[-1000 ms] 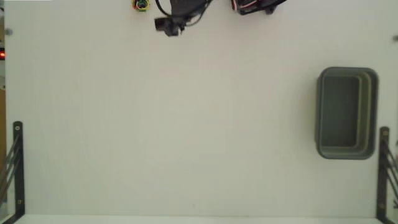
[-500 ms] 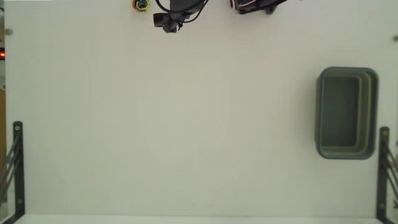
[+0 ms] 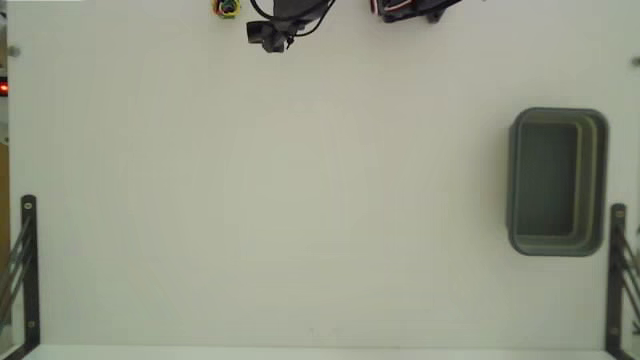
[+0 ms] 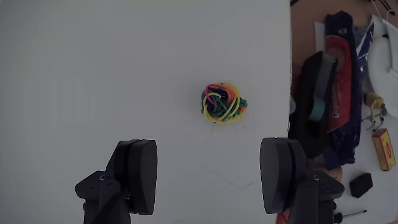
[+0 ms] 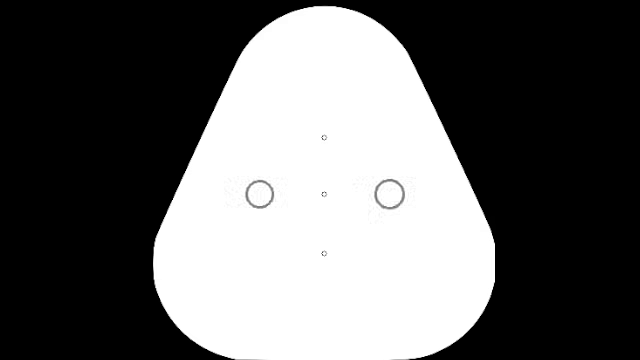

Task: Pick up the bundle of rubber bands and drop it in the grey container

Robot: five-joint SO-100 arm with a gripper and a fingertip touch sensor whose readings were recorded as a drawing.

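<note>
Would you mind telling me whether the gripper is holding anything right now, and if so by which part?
Nothing is held. The gripper is open, and the bundle of rubber bands lies on the table ahead of the fingers, untouched.

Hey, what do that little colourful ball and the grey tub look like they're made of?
The ball looks like rubber: thin, slightly glossy loops in yellow, green, red and orange, tangled into a clump. The grey tub looks like moulded plastic, matte grey-green, with rounded corners and a thick rim of one even colour; silicone can't be ruled out. Both sit on a smooth white table.
</note>
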